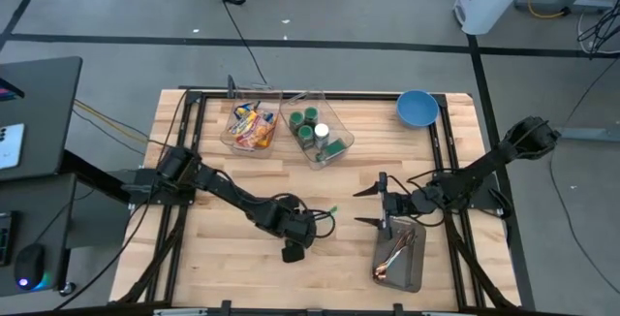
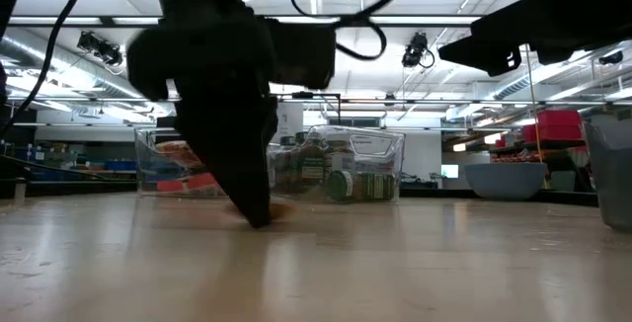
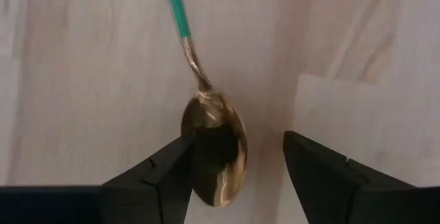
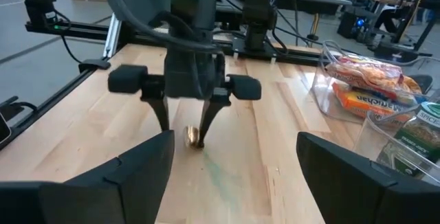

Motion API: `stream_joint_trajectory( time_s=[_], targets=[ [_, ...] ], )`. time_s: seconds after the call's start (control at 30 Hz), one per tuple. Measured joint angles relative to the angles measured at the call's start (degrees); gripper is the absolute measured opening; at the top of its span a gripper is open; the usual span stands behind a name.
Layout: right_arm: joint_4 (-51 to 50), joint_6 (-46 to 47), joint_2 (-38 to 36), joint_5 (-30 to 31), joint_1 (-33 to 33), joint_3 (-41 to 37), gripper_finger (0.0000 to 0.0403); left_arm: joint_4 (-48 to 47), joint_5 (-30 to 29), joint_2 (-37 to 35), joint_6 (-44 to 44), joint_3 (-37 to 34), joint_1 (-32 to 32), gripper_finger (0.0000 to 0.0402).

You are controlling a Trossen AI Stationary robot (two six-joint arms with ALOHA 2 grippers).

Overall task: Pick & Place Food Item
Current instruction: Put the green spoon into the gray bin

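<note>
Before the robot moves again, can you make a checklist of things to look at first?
1. Spoon lying flat on the table: ok.
2. Left end effector open around the spoon's bowl, not squeezing it: ok.
3. Right end effector open and empty, hovering beside the metal tray: ok.
4. Tray ready to take more: cannot tell; some utensils already lie in it.
5. Snack bin and can bin out of the arms' way at the back: ok.
6. Blue bowl away from both arms: ok.
</note>
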Motion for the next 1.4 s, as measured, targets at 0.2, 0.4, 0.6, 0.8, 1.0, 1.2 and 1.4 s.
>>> stream_joint_trajectory(
  time_s=[0.2, 0.4, 0.6, 0.8, 1.0, 1.2, 1.4],
  targets=[
    [0.1, 0.2, 0.0, 0.0, 0.0, 0.0, 0.0314, 0.5, -2.1, 3.0, -0.1, 0.4, -0.1, 0.0198],
    [0.3, 0.3, 0.0, 0.0, 0.0, 0.0, 0.0314, 0.8, -6.6, 3.0, 1.4, 0.4, -0.7, 0.0064],
    [0.4, 0.4, 0.0, 0.0, 0.0, 0.0, 0.0314, 1.2, -15.4, 3.2, 2.5, 0.2, -2.3, 0.0007],
    [0.5, -0.2, 0.0, -0.8, 0.1, 0.0, 0.0314, 1.6, -23.4, 1.4, 1.6, -0.5, -5.1, 0.0005],
    [5.7, -1.8, 0.0, -8.0, 0.1, 0.0, 0.0314, 4.3, -33.5, -1.3, 0.2, -0.3, -8.2, 0.0005],
    [11.4, -4.2, 0.0, -12.1, 0.0, 0.0, 0.0314, 13.0, -46.2, -3.8, 5.4, -0.2, -10.1, 0.0005],
    [12.6, -5.4, 0.0, -12.1, 0.0, 0.0, 0.0314, 27.7, -52.3, -6.1, 19.8, -0.1, -10.2, 0.0005]
  ],
)
